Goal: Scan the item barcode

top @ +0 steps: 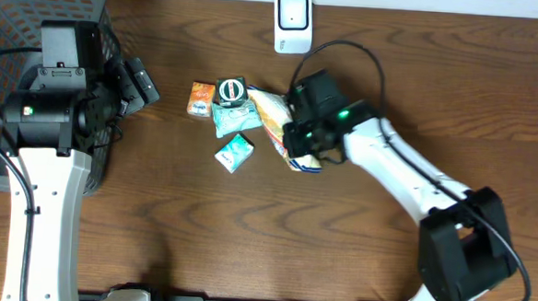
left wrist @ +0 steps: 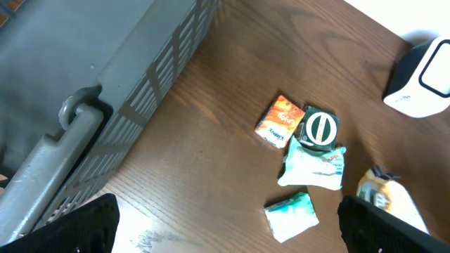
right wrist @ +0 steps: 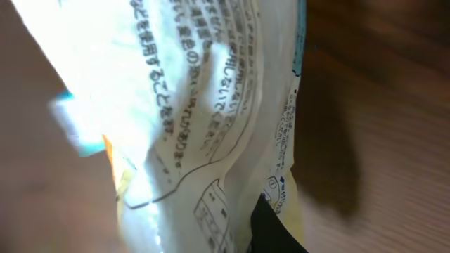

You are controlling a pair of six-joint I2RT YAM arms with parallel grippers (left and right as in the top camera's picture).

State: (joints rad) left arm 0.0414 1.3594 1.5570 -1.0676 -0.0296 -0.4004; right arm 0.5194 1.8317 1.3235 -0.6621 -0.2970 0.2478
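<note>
Right tool (top: 299, 145) pinches the snack bag (top: 267, 110), long axis diagonal across the desk (top: 200, 225); left tool (top: 139, 81) gapes wide.

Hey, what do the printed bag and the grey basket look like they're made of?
The printed bag looks like thin glossy plastic film: it creases and shines. The grey basket is probably moulded matte plastic, given its slotted walls.
</note>
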